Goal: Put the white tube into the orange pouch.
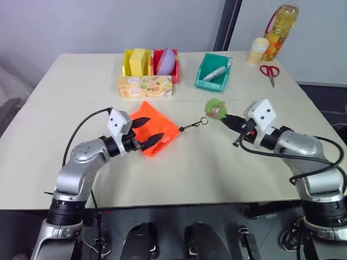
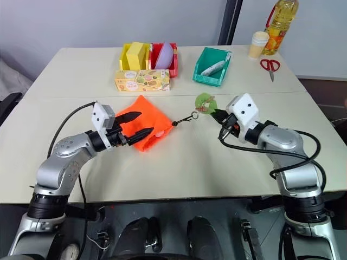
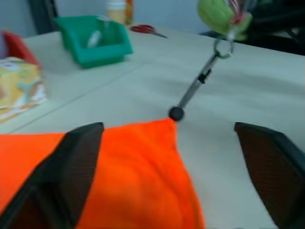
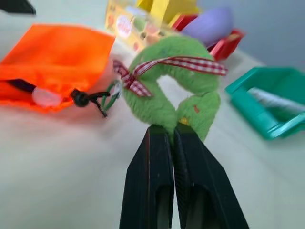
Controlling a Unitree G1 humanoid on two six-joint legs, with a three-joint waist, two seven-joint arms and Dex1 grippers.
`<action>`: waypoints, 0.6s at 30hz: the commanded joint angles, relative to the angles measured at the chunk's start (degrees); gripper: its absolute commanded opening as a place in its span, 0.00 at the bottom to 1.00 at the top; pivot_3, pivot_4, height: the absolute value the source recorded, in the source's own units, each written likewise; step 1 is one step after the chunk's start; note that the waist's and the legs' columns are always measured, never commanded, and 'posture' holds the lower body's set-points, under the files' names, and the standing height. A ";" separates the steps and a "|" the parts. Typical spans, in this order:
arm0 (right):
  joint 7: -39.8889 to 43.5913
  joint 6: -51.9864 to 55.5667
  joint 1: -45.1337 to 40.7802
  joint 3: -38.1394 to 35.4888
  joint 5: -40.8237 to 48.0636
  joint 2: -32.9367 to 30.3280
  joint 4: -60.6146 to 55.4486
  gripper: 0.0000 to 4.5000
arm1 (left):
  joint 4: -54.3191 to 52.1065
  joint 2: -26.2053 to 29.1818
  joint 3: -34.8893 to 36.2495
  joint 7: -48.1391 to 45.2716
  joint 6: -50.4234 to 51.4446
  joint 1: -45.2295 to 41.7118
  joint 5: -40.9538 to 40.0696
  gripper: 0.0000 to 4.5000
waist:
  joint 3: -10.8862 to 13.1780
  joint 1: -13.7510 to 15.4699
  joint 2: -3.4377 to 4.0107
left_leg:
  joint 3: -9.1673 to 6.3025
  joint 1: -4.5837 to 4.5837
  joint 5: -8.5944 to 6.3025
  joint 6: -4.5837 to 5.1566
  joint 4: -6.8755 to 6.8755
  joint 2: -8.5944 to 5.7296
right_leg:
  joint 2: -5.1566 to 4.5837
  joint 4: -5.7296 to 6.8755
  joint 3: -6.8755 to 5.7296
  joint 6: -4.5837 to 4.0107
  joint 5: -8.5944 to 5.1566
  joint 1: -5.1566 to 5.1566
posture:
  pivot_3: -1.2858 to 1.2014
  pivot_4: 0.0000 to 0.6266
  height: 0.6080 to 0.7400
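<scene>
The orange pouch (image 1: 153, 130), soft flat fabric with a crumpled mouth, is lying on the pale desk (image 1: 179, 173) below the spread black fingers of the left hand (image 1: 147, 131), which is standing released. Its thin dark cord (image 1: 191, 127) is running away to a fuzzy green ring-shaped tag (image 4: 178, 93) tied with checked ribbon; the right hand (image 4: 176, 143) is clenching that tag. The white tube (image 1: 216, 73) is lying in the green plastic bin (image 1: 212, 81), well beyond both hands

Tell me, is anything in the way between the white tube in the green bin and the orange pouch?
Nothing blocks the path. The white tube lies in the green bin, whose low wall it must be lifted over. From there to the orange pouch is bare table, crossed by the pouch's thin cord.
</scene>
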 commanded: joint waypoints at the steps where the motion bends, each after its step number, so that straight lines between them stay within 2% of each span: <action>1: -2.58 0.54 -1.91 -3.07 0.56 -0.78 -1.76 0.00 | 6.39 -0.47 -0.32 -2.78 -2.09 -4.88 0.00 0.99 | 0.00 0.18 0.00 | 0.00 0.00 0.00 0.00 0.02 0.00 | 0.00 0.00 0.00 0.00 0.00 0.00 | 0.52 0.24 0.90; 7: -6.02 -0.50 -3.19 -3.62 -1.10 -0.57 0.73 0.00 | 21.41 -1.70 -0.71 -8.06 -5.61 -13.45 1.13 0.99 | 0.01 0.54 -0.02 | 0.01 -0.05 0.00 0.02 0.08 -0.01 | 0.01 -0.01 -0.01 0.01 0.00 -0.01 | 0.52 0.24 0.90; 18: -7.52 -1.56 -3.82 -2.01 -0.67 0.46 0.14 0.00 | 36.46 -5.87 -5.83 -16.17 -16.58 -24.30 7.74 0.99 | 0.01 1.62 -0.03 | 0.04 -0.50 0.20 -0.27 0.18 -0.02 | 0.07 0.02 -0.03 0.05 0.01 -0.43 | 0.52 0.24 0.90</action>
